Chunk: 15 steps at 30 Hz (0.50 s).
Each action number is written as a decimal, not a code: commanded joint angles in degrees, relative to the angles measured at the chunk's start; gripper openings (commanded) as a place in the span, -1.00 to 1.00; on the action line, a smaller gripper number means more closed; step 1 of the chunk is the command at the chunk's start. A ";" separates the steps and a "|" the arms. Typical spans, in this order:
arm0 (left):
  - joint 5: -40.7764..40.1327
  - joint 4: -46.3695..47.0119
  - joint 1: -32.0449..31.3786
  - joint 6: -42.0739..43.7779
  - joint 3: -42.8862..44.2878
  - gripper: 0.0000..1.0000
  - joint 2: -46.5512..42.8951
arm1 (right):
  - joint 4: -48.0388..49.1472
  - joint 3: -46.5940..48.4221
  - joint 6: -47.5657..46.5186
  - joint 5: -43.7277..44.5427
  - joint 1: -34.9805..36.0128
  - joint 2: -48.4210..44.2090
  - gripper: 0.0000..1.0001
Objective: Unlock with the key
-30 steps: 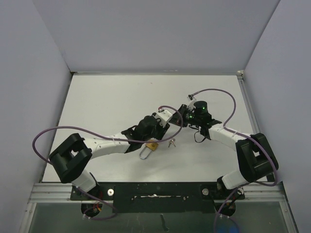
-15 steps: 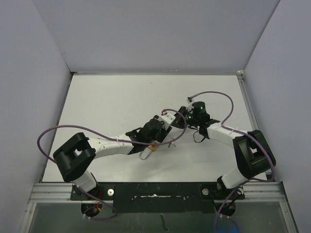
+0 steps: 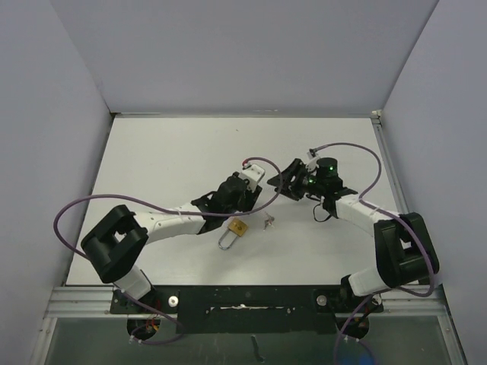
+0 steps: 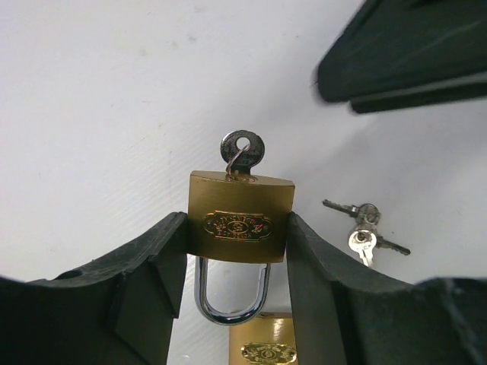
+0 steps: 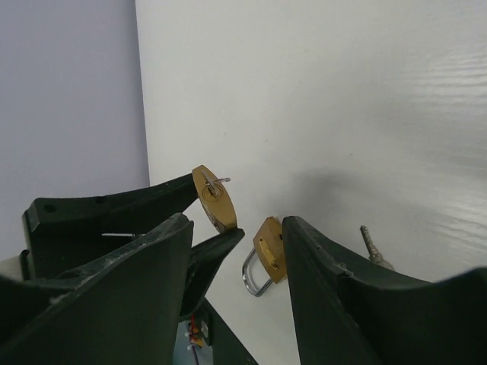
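Padlock point(image 4: 240, 224) clamped in left end effector point(image 4: 237, 228), keyed end outward (shackle point(image 4: 202, 289) toward wrist); right end effector point(image 5: 237, 226) spread, empty.

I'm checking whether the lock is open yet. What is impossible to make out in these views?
- Held padlock: top view, hidden under the left arm's wrist.
- Its shackle: right wrist view, too little shows to tell whether it is released.
- Second padlock: left wrist view, cut off by the bottom edge.
- Loose keys: top view, too small to count.
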 commanded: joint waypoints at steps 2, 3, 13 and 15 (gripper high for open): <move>1.39 1.35 4.29 -6.90 3.83 -1.00 -0.57 | 0.68 -1.69 -3.39 -1.16 -6.31 -6.65 0.04; 1.01 0.39 5.35 -9.28 4.23 -1.00 -0.41 | -0.89 -1.74 -4.80 -0.48 -6.96 -7.31 0.04; 1.29 -14.08 10.68 -26.69 17.46 -1.00 4.38 | 0.47 -3.36 -17.52 0.54 -2.47 -7.47 0.10; 1.58 -16.53 10.59 -28.47 20.44 -1.00 5.27 | 3.66 -4.38 -17.68 -0.02 -1.82 -7.23 0.12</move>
